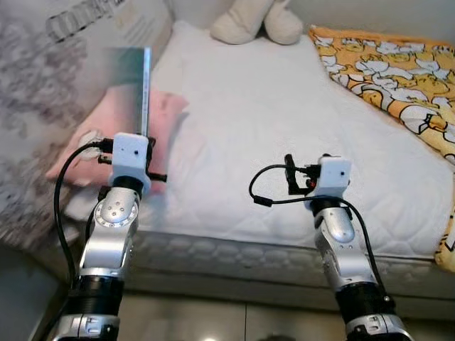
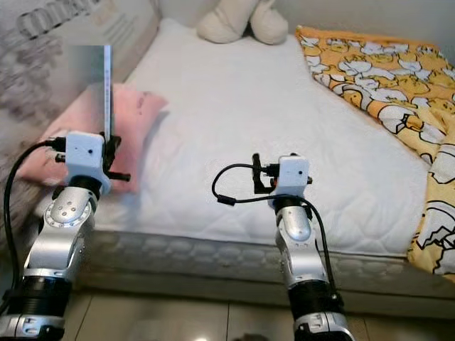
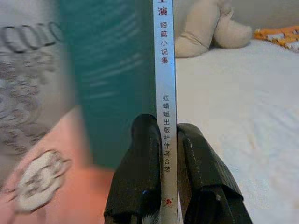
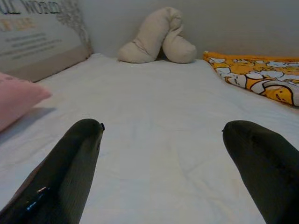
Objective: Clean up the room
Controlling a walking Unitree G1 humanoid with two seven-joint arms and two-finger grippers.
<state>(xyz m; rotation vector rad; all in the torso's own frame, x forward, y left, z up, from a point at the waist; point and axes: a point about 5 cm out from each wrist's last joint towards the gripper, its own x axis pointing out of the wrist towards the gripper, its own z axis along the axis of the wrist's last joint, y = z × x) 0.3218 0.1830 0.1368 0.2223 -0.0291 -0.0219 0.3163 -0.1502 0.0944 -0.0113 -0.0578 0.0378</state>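
Note:
A teal book (image 1: 131, 89) with a white spine (image 3: 165, 93) stands upright above the bed's left side, over the pink pillow (image 1: 96, 135). My left gripper (image 3: 163, 154) is shut on the book's lower spine, one finger on each side. My right gripper (image 4: 163, 154) hovers open over the white mattress (image 1: 284, 135) near its front edge, with nothing between its fingers (image 4: 70, 168).
A beige plush toy (image 1: 257, 21) lies at the far end of the bed. A yellow patterned blanket (image 1: 398, 78) covers the right side and hangs over the edge. A grey printed pillow (image 1: 43, 85) leans at the left. Tiled floor (image 1: 213, 320) lies below the bed front.

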